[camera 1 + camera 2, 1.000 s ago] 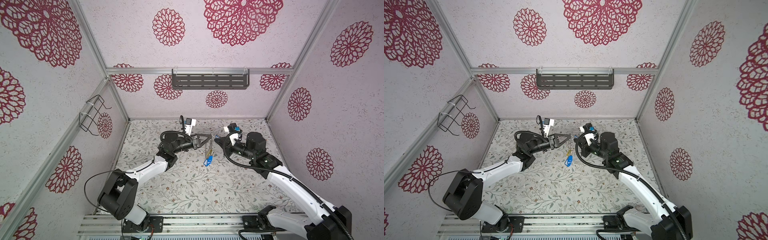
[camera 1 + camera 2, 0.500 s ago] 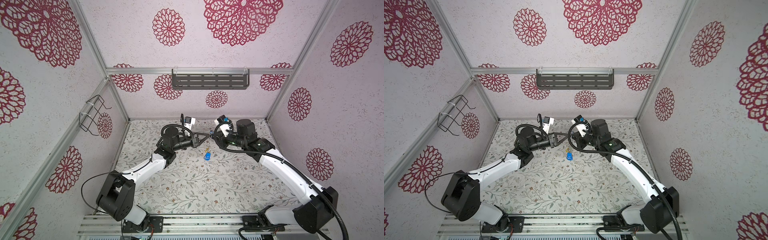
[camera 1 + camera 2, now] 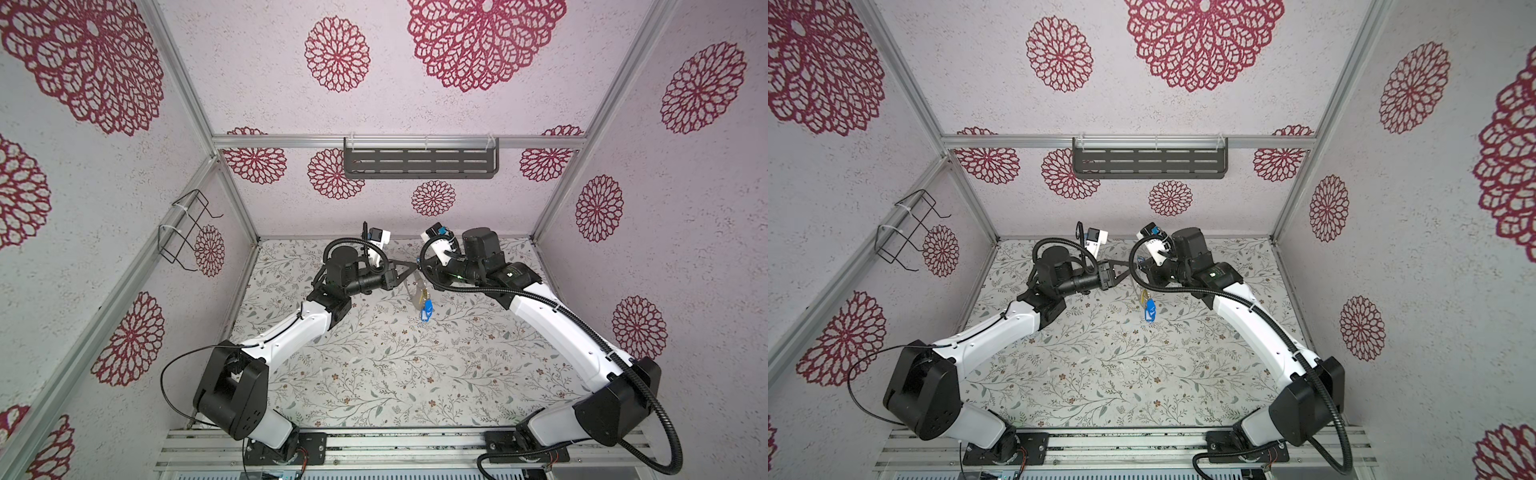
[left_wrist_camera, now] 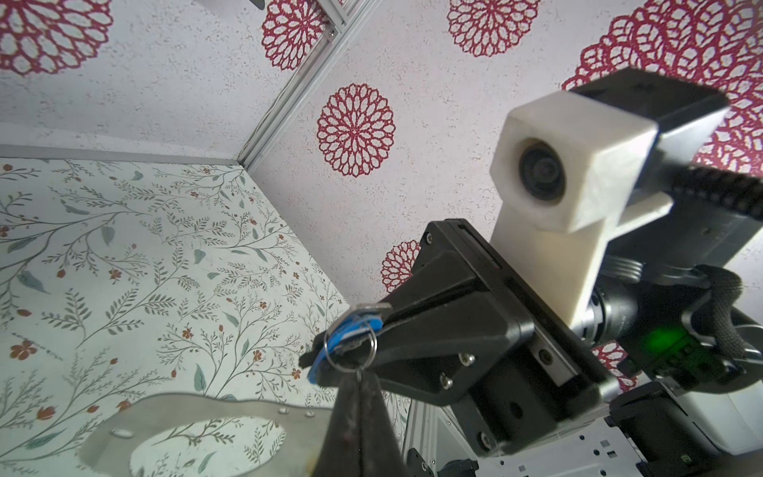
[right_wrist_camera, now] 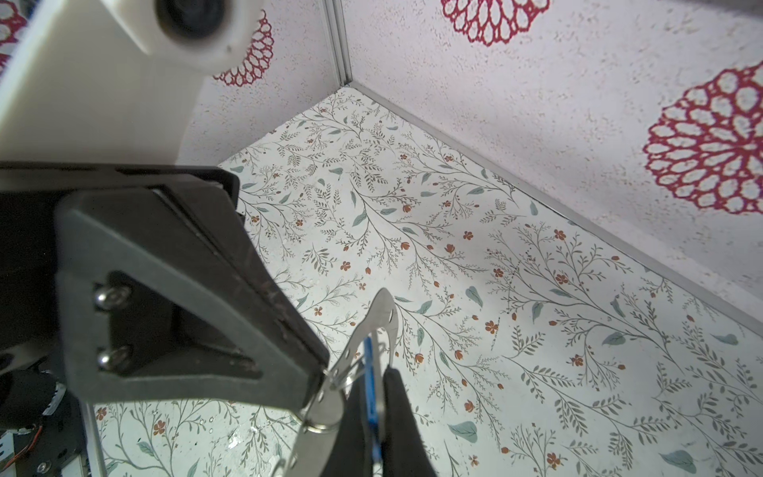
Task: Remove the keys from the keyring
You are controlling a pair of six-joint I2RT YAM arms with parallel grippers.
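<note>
The keyring [image 3: 411, 292], a flat grey metal plate with a wide hole, hangs above the floral table at the middle rear. My left gripper [image 3: 412, 266] is shut on a small split ring. Keys with blue tags [image 3: 427, 309] dangle below the plate in both top views [image 3: 1149, 309]. My right gripper [image 3: 422, 271] meets the left one tip to tip and is shut on one blue tag [image 5: 368, 363]. That tag's small split ring [image 4: 351, 351] sits at the left gripper [image 4: 358, 378]. In the right wrist view the keyring [image 5: 382, 314] shows edge-on beside my right gripper [image 5: 373, 373].
A dark slotted shelf [image 3: 419, 162] hangs on the back wall above both arms. A black wire rack [image 3: 187, 232] is fixed to the left wall. The floral table [image 3: 395, 374] spreads in front of the grippers, walled on three sides.
The right arm has swung toward the back wall and its gripper has drawn close against the left gripper's tip. The left arm shifted slightly back; the hanging keys swayed a little.
</note>
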